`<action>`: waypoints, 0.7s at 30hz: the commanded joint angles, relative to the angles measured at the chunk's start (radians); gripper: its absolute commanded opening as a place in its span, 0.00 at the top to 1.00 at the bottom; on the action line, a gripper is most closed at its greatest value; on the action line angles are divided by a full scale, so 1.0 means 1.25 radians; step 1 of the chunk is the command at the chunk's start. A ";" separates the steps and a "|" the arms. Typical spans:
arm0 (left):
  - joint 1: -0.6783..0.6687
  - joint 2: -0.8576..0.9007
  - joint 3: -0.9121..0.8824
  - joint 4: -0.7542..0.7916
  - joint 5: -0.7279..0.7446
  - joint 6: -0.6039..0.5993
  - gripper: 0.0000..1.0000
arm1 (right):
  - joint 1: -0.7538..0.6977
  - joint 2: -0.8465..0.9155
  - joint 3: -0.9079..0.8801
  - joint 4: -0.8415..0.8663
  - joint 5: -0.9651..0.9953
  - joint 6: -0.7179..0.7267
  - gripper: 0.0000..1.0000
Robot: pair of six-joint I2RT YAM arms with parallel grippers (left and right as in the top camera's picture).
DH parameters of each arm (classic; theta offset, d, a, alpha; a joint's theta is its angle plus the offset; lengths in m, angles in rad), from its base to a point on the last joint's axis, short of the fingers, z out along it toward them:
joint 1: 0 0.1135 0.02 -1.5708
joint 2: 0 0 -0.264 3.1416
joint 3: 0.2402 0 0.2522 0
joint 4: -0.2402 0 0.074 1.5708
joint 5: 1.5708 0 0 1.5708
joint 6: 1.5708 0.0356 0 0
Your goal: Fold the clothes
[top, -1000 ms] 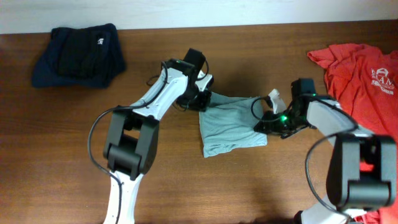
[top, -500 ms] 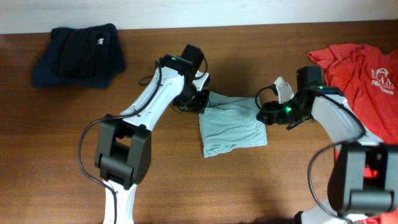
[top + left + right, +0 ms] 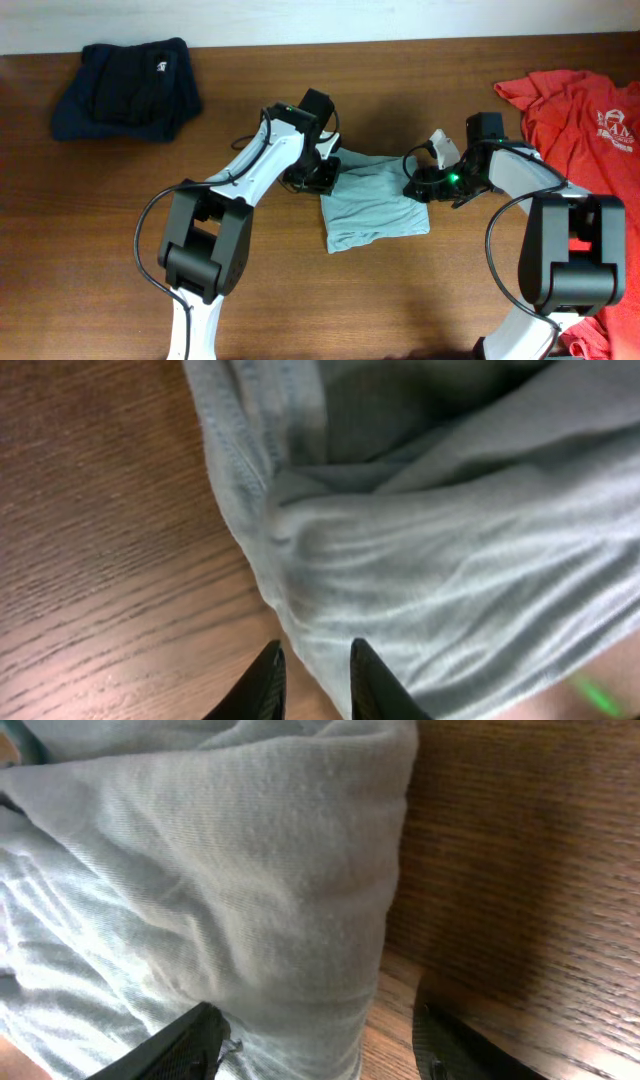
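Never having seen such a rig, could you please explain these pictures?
Two robot arms work at a wooden table. One picture looks down from above; the other two come from cameras on each wrist, showing its fingers. A folded pale blue-grey T-shirt lies in the middle, a coral-red T-shirt on the right, a dark folded garment far left. The left hand sits at the shirt's left edge, fingers nearly together; whether it pinches cloth is unclear. The right hand stands open at the shirt's right edge, holding nothing.

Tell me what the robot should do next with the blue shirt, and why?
Probably bring the left claw and right claw to the shirt's edges and grip it: both look open, gripping nothing, and the blue shirt lies only partly folded on the table.
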 commanded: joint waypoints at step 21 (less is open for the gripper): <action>-0.002 0.071 -0.036 0.130 -0.043 -0.049 0.21 | -0.004 0.016 0.003 -0.007 -0.017 -0.014 0.34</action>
